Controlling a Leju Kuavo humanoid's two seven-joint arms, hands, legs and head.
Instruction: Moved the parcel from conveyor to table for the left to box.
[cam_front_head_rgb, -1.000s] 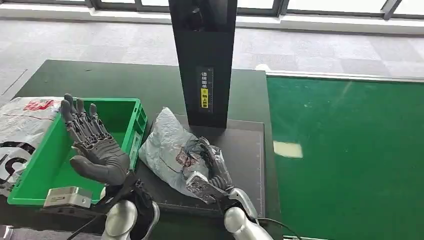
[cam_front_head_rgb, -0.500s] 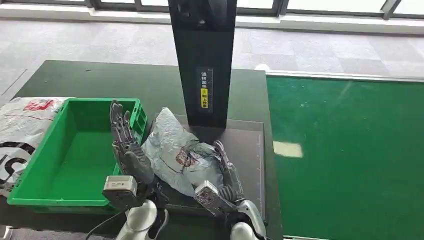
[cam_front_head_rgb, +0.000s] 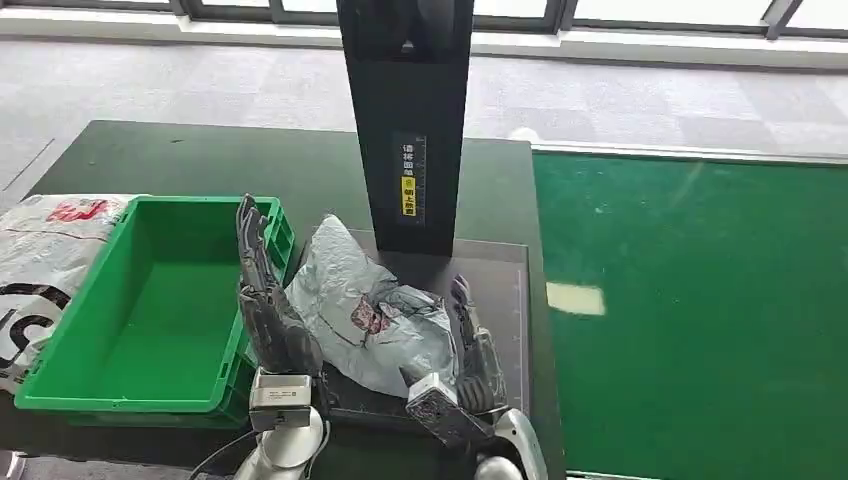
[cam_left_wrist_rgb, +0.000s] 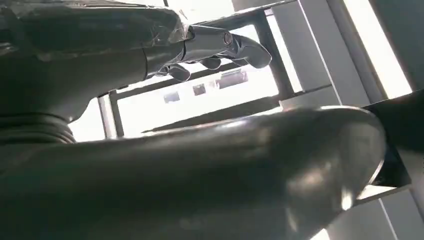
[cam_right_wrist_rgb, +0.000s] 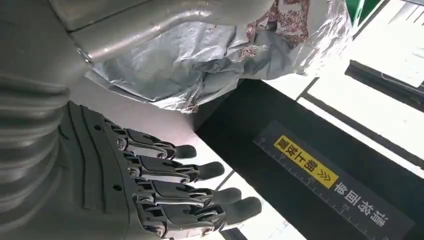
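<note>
Since a second ago my left robot hand (cam_front_head_rgb: 268, 300) has swung from over the green bin (cam_front_head_rgb: 120, 390) to stand edge-on just beside the parcel (cam_front_head_rgb: 350, 300), fingers straight and together, pointing away from me; it holds nothing, though whether it touches the bag I cannot tell; meanwhile my right robot hand (cam_front_head_rgb: 470, 350) has slid off the top of the parcel to its far side, fingers extended and slightly spread, gripping nothing, its thumb lying against the crumpled plastic in the right wrist view (cam_right_wrist_rgb: 165, 195); the parcel itself, a wrinkled grey mailer bag with a reddish printed patch, lies between my two robot hands on the dark mat (cam_front_head_rgb: 500, 290) of the bench (cam_front_head_rgb: 200, 160), and it looks a little more bunched up than before; the green bin sits just outside the left robot hand, on the side away from the parcel, its near corner touching or nearly touching the wrist, and I see nothing inside it, same as earlier; a white printed bag (cam_front_head_rgb: 40, 250) lies beyond the bin, further from the left robot hand, unmoved; ahead of both robot hands a black upright post (cam_front_head_rgb: 405, 120) with a yellow label stands at the mat's far edge; the green conveyor (cam_front_head_rgb: 700, 320) runs well out beyond the right robot hand.
</note>
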